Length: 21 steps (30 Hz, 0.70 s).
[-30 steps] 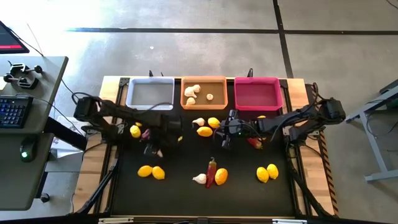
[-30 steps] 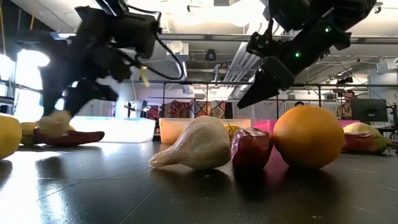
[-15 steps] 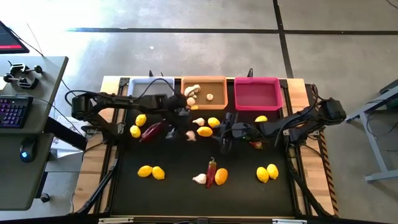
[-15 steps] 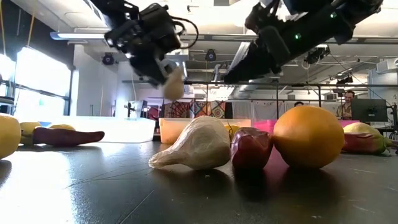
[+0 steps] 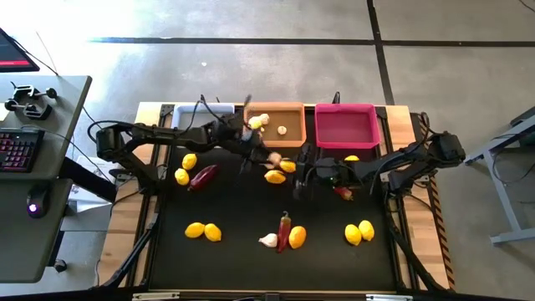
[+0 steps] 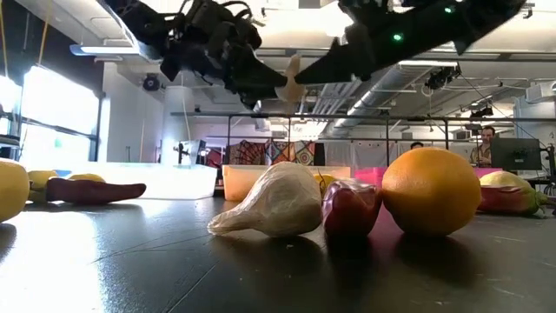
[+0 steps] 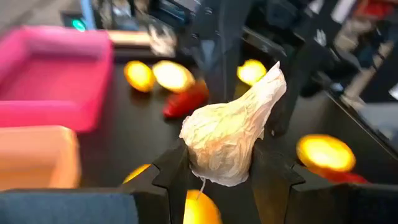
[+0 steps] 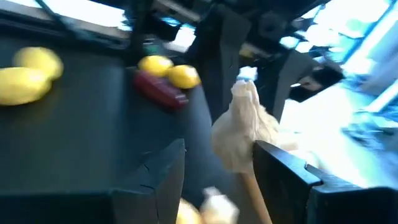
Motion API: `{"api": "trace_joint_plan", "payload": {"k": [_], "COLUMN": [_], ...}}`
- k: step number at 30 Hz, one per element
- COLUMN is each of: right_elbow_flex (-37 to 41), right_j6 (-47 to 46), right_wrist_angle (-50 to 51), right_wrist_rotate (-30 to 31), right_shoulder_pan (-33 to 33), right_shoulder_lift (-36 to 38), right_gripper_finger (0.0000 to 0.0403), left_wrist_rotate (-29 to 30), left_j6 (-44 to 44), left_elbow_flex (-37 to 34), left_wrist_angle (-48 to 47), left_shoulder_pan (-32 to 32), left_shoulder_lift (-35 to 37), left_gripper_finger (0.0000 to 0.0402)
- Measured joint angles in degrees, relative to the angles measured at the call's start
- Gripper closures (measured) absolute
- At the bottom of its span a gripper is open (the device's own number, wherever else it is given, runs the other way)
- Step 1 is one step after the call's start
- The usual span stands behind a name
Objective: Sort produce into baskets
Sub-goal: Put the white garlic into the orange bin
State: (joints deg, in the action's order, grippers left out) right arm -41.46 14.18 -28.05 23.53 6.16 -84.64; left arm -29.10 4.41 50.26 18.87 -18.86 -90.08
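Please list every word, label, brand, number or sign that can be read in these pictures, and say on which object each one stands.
None can be read. The orange basket, the pink basket, the garlic bulb in the left gripper and the lemons show no print. The keyboard keys are too small to read.

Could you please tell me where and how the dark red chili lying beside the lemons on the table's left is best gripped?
Grip the chili across its middle, coming straight down from above with the gripper's fingers set across its length. It lies flat and slanted on the table. A lemon sits close by one end, while the sides of its middle look free.
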Motion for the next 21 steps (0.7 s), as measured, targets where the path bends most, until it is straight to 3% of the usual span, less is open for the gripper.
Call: {"api": "trace_joint_plan", "payload": {"k": [3, 9, 21], "right_elbow_flex": [-2.8, -8.2, -8.3], "right_j6": [2.6, 1.1, -0.2], "right_wrist_angle": [0.8, 6.3, 5.4], "right_wrist_rotate": [2.2, -3.1, -2.6], "right_shoulder_pan": [-1.7, -5.6, -6.5], "right_shoulder_lift": [0.0, -0.1, -0.1], "right_gripper_finger": [0.0224, 0.0224, 0.0224], "left_wrist_rotate": [0.0, 0.6, 1.1], "left_j6": [-2.7, -8.3, -8.0], "left_elbow_flex": [-1.7, -5.6, -6.3], "left_wrist_angle": [6.4, 15.8, 15.6], "left_shoulder_pan": [-2.8, -5.8, -5.9], "left_shoulder_lift": [0.1, 0.0, 0.0], "left_gripper_finger": [0.0280, 0.0280, 0.0280]}}
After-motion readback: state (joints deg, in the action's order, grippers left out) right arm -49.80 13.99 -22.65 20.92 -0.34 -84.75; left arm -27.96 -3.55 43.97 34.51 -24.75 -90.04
